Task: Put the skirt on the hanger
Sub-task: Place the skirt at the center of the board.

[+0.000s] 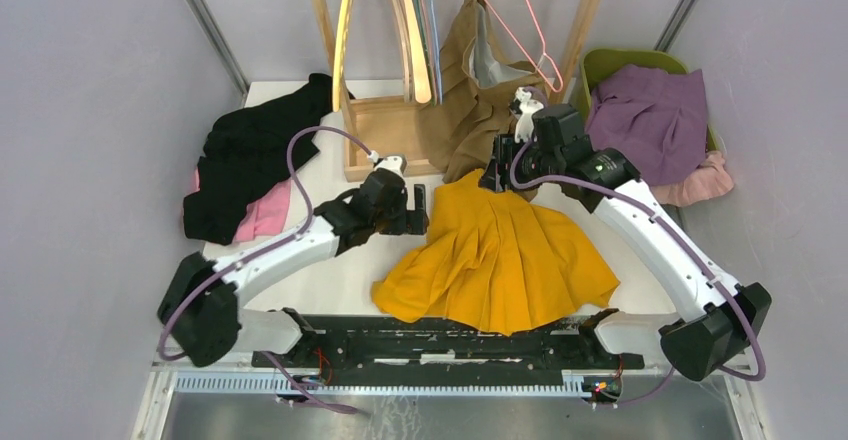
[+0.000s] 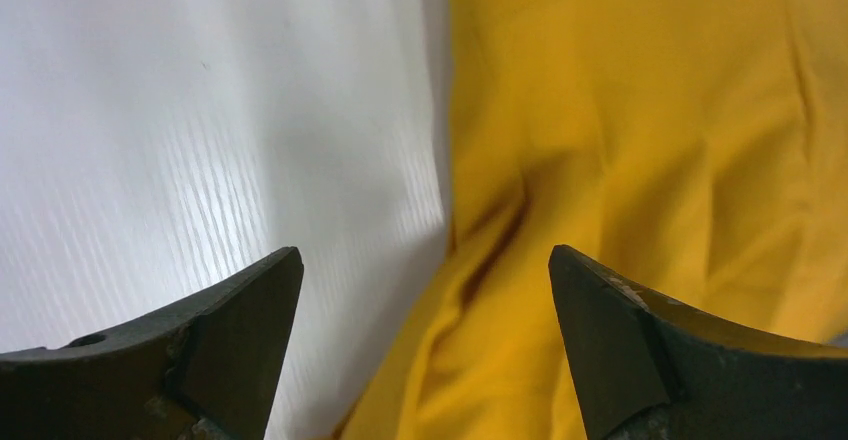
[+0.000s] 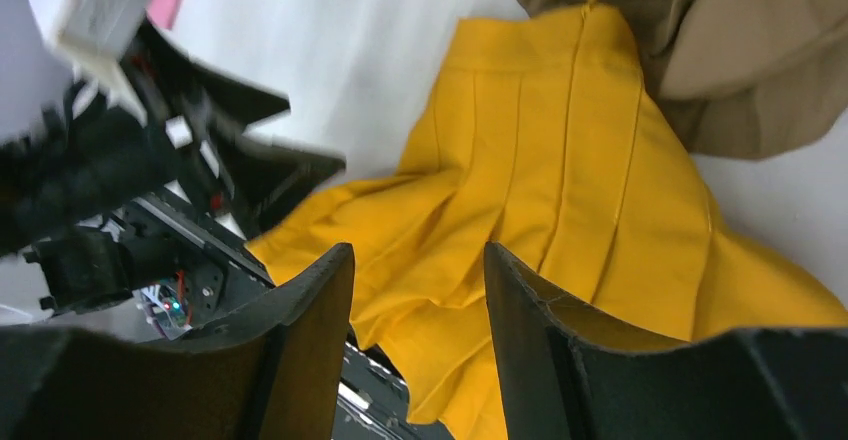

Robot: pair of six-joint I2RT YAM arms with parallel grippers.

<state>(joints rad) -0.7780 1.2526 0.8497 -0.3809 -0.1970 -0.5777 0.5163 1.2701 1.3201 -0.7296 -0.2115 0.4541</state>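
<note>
Black clothes (image 1: 250, 150) are lying at the frame's left. Next, the left gripper (image 1: 420, 210) is hovering at the skirt's left edge, jaws spread wide and empty. The yellow skirt (image 1: 500, 260) is lying flat on the white table (image 1: 340, 285), lower centre. The right gripper (image 1: 496, 178) is hanging over its waistband, jaws parted, gripping nothing. Hangers (image 1: 415, 30) are dangling at top centre, and purple cloth (image 1: 650, 120) is filling the upper right.

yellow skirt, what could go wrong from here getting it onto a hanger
1. The brown garment lies right at the yellow skirt waistband, so the open right gripper might pinch both.
2. The open left gripper sits over the skirt's side edge and could catch only a loose fold.
3. The hangers are untouched on the rack.
</note>
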